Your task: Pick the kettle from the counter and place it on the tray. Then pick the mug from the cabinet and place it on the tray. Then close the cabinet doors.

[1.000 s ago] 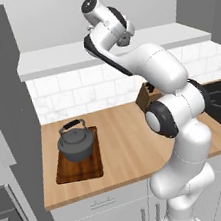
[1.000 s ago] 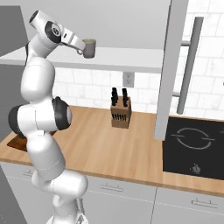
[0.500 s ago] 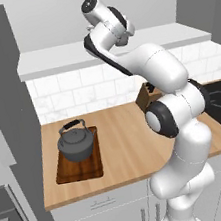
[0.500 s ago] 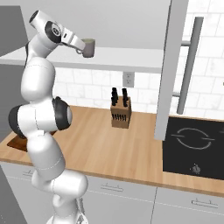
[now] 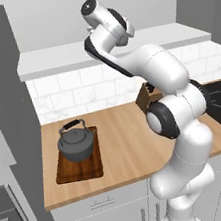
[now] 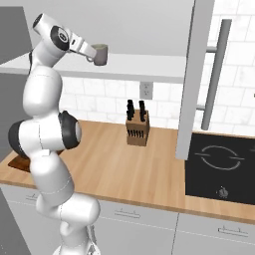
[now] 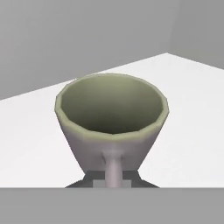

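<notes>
Grey-green and faceted, the mug [image 7: 113, 127] is sitting upright at the gripper [image 6: 89, 54], its round mouth ringed by a pale rim and its inside a dull olive. Its walls are tapering toward the base, and its single handle is pointing straight back between the fingertips, which are closing on that handle. In the right base view the mug [image 6: 100, 54] is being held out at the end of the raised arm, just over the white shelf of the cabinet [image 6: 149, 67]; whether its base is touching the shelf cannot be told. One flat light grey door [image 6: 195, 74] is standing open edge-on, a long metal bar handle beside it. Down on the pale wooden counter [image 5: 122, 141], the squat dark kettle [image 5: 76, 142] with its arched handle is resting on the dark brown tray [image 5: 78, 167], near the counter's left end. A wooden knife block [image 6: 137, 130] is standing by the tiled wall, and a black glass hob [image 6: 219, 169] is lying flush in the counter.
</notes>
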